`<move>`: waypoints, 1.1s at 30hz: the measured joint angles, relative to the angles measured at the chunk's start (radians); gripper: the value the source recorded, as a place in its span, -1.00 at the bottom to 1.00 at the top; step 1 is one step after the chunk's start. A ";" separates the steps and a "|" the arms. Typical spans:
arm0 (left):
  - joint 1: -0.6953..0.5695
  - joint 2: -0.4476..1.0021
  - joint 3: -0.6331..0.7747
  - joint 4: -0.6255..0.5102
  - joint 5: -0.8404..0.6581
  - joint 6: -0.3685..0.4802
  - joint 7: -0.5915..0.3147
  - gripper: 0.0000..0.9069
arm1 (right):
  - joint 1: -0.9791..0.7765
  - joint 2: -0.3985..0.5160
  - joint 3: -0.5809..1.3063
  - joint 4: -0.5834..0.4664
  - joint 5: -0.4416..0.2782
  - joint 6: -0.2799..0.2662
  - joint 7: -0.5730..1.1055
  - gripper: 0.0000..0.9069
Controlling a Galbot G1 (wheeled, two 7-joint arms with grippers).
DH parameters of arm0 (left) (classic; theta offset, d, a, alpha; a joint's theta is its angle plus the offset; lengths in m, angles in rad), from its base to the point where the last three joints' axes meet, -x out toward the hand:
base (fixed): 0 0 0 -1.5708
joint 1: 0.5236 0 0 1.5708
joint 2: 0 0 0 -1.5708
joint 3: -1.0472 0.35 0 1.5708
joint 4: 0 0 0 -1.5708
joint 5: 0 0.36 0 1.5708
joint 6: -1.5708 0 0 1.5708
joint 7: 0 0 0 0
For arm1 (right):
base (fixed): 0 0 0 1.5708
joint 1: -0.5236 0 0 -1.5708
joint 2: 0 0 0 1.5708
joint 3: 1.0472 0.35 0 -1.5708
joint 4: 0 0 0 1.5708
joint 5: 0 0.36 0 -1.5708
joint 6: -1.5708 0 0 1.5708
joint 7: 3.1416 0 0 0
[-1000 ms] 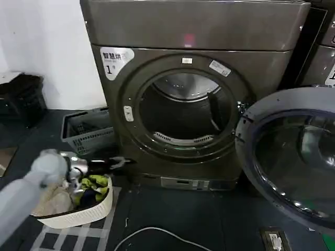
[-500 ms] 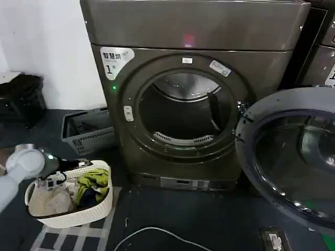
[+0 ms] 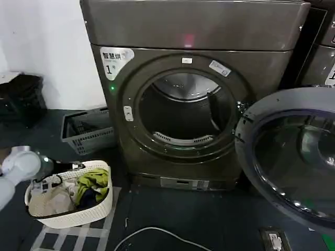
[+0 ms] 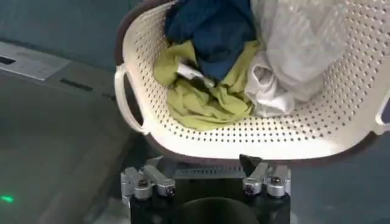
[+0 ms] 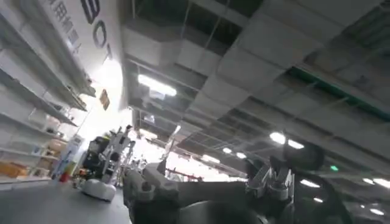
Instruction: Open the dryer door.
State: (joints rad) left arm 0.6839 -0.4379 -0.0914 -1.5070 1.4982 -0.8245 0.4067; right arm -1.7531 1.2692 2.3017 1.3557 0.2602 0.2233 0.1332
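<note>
Left tool [image 3: 78, 166] has pulled back from the dryer [image 3: 188, 94] to the far left, now over the white laundry basket [image 3: 99, 206]; wrist view shows its fingers [image 4: 146, 181] spread wide, holding nothing, just above the basket rim. Right tool [image 5: 207, 182] points up at a ceiling, fingers apart, nothing between them. Dryer door [image 3: 293, 157] hangs fully open at right, drum exposed, pink light on
</note>
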 joint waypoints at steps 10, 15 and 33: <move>-0.005 0.006 0.017 0.016 -0.006 0.001 0.000 1.00 | -0.003 -0.002 0.015 -0.040 0.007 0.007 0.008 1.00; -0.002 0.011 0.024 0.014 -0.004 0.001 0.000 1.00 | -0.003 -0.011 0.022 -0.065 0.054 -0.018 0.025 1.00; 0.003 0.020 0.024 0.009 -0.004 0.001 0.000 1.00 | 0.010 0.020 -0.025 -0.076 0.117 -0.137 -0.135 1.00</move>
State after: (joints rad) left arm 0.6869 -0.4181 -0.0670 -1.4983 1.4942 -0.8236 0.4065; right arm -1.7430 1.2890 2.2766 1.2796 0.3776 0.0864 -0.0017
